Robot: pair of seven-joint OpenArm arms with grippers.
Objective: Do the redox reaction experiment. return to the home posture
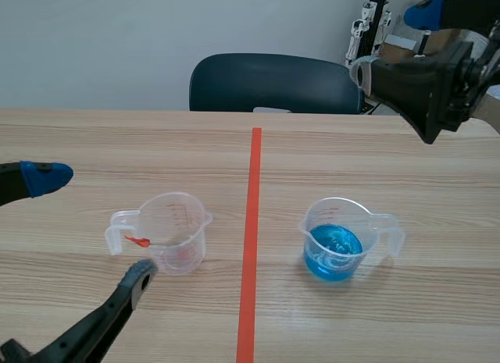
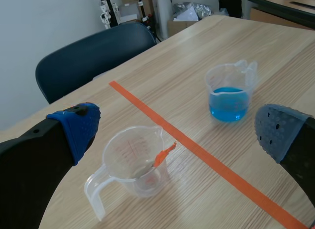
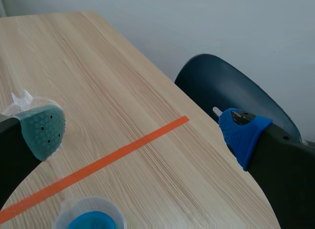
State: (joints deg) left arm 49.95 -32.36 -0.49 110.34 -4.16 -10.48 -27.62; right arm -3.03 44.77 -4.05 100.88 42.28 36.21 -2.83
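In right wrist view alone, the blue beaker (image 3: 88, 220) is cropped.

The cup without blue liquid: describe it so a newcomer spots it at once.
An orange-red tape line runs down the wooden table. On the robot's left of it stands a clear handled cup. Unlike the blue-filled cup across the line, it shows no blue and bears a small orange-red tag.
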